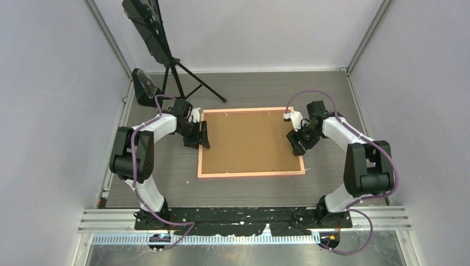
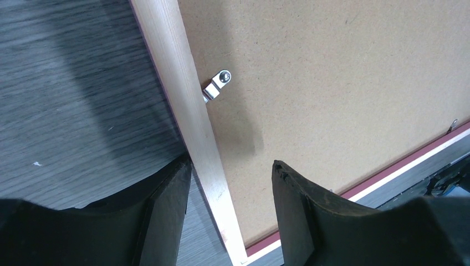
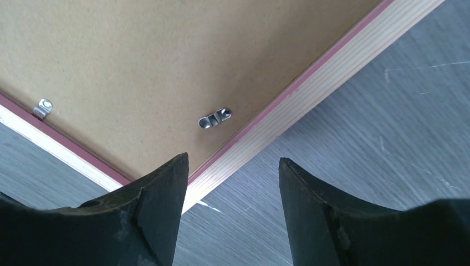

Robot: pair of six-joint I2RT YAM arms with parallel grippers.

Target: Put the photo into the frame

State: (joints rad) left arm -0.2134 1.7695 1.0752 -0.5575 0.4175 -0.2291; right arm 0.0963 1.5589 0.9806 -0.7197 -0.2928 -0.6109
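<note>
The salmon-pink frame [image 1: 252, 173] lies flat on the table with the plain brown backing board [image 1: 249, 138] filling it. The photo is hidden. My left gripper [image 1: 199, 136] is open and empty, and it straddles the frame's left rail [image 2: 183, 94]: one finger is over the table, the other over the board [image 2: 332, 83]. My right gripper [image 1: 296, 143] is open and empty at the right rail [image 3: 310, 94], near a front corner. Small metal clips [image 2: 218, 86] [image 3: 215, 117] sit along the rails on the board [image 3: 166, 55].
A black tripod [image 1: 177, 72] carrying a black device [image 1: 145, 25] stands at the back left, with one leg reaching toward the frame's far edge. A black box [image 1: 145, 86] sits by the left wall. Walls close the left, right and back sides.
</note>
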